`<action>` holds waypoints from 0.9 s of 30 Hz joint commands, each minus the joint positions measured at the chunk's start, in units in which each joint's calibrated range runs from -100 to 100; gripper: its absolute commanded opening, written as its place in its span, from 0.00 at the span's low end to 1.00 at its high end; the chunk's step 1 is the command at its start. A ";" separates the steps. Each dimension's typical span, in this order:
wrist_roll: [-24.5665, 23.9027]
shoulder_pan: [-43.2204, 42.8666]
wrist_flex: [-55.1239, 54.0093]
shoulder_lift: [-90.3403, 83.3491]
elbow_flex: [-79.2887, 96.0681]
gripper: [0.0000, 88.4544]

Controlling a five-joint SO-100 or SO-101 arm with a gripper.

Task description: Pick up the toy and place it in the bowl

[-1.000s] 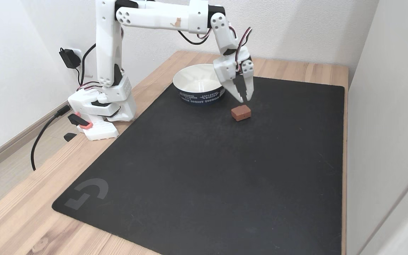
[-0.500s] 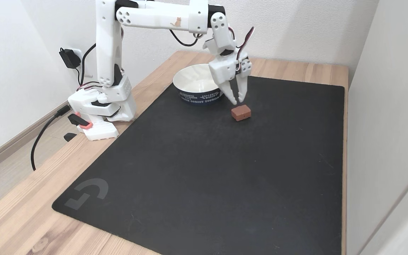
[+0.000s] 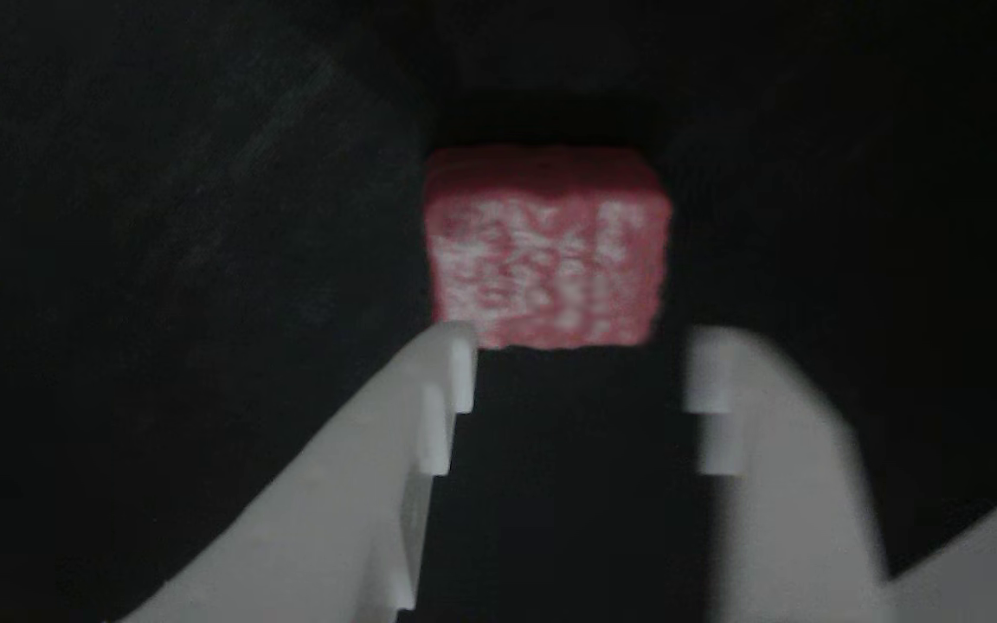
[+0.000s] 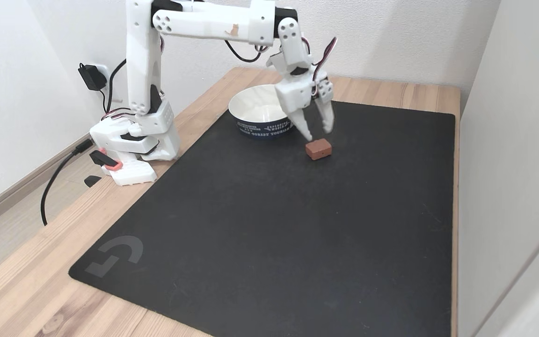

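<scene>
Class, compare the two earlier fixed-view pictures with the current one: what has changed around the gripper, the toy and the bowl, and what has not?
The gripper turned a little in place, then spread its jaws wider above the toy. It has taken hold of nothing. The toy lies where it was on the black mat, and the bowl has not moved.

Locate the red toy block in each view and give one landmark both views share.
Other view: the toy sits at upper centre, just beyond the open gripper fingertips.
Fixed view: the toy lies right of centre in the upper half, beside the bowl, below the gripper.
Shared landmark: the black mat under the toy.
</scene>
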 commanded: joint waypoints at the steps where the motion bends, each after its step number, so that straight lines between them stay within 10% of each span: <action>1: 0.33 0.48 2.79 -1.02 -2.77 0.44; 27: 0.38 0.48 1.78 2.32 -2.68 0.44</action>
